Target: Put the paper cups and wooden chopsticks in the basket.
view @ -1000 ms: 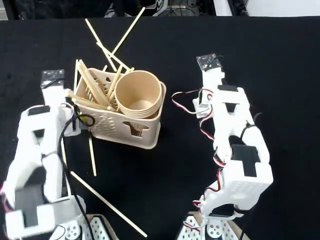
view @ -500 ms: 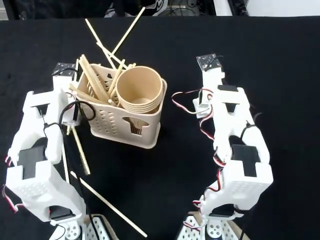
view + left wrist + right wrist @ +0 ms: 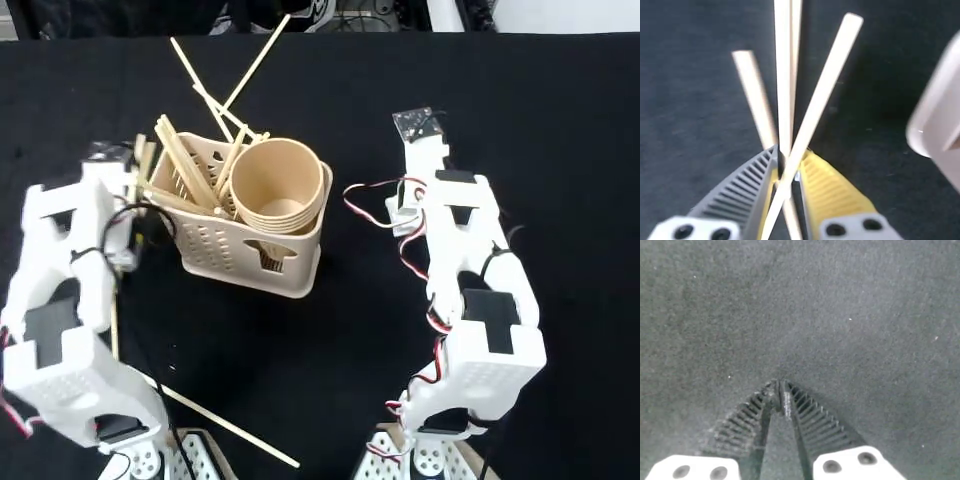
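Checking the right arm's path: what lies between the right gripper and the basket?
Nothing: in the high view, only bare black table separates the right gripper from the basket.

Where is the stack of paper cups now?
In the high view, the paper cups stand nested inside the basket, at its end nearer the right arm, beside the chopsticks.

a big black cloth (image 3: pixel 560 120)
it lies flat and dark under everything. past its far edge are a white thing (image 3: pixel 565 14) and some dark stuff (image 3: pixel 100 16).

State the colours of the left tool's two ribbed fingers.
Left tool: grey finger, yellow finger; best in left wrist view.
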